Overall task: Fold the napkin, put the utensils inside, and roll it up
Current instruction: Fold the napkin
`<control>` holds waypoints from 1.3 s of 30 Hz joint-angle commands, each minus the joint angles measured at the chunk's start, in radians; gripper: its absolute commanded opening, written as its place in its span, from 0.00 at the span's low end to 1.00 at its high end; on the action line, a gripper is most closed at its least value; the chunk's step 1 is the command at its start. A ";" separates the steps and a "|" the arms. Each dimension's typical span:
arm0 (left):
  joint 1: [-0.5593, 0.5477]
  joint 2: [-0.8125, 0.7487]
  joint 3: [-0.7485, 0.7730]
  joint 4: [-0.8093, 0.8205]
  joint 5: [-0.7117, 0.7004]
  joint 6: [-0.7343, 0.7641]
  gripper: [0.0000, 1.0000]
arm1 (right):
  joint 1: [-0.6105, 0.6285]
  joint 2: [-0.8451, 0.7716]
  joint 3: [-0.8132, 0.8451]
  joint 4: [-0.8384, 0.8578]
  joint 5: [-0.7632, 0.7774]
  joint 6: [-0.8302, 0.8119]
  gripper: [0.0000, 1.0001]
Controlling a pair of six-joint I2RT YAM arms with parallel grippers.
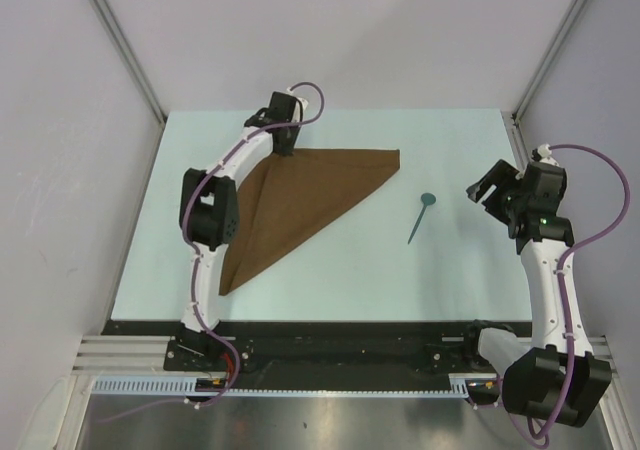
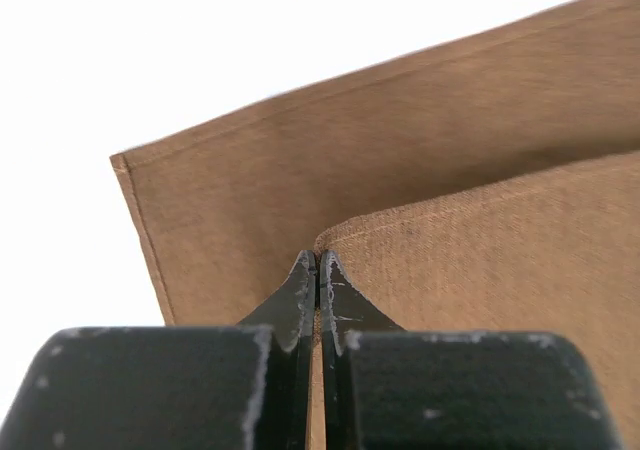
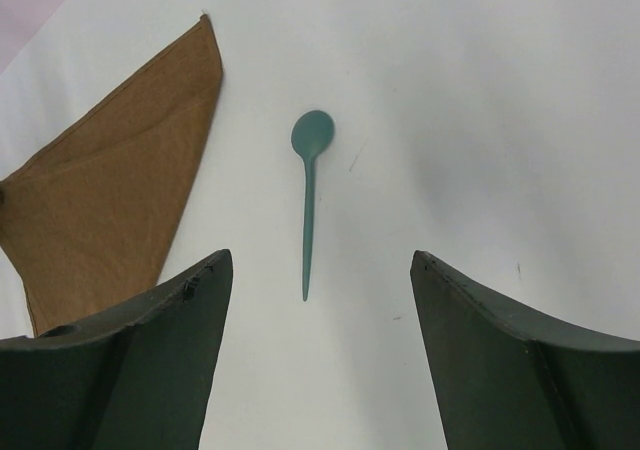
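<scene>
One spoon (image 3: 309,200) is lying near-to-far, just left of my wide-open right gripper (image 3: 320,255); my left gripper (image 2: 317,260) is pinching the napkin (image 1: 300,205) by its far corner.

The whole setup sits in a little booth: a pale mint table (image 1: 450,140) boxed in by plain greyish-lavender panels, with a back wall (image 1: 340,30) at 12 o'clock, a left wall (image 1: 60,170) at 9 and a right wall (image 1: 600,100) at 3. Bare aluminium posts (image 1: 120,45) run up the far corners at about 11 and 1. At 6 o'clock the tabletop ends in a black strip (image 1: 330,328), then a slotted rail (image 1: 120,355) and a brushed metal sheet (image 1: 330,425), all under soft, even light.
</scene>
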 commanded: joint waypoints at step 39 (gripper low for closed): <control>0.229 0.206 0.235 0.039 0.085 -0.025 0.00 | 0.196 0.056 0.058 0.004 0.134 0.026 0.77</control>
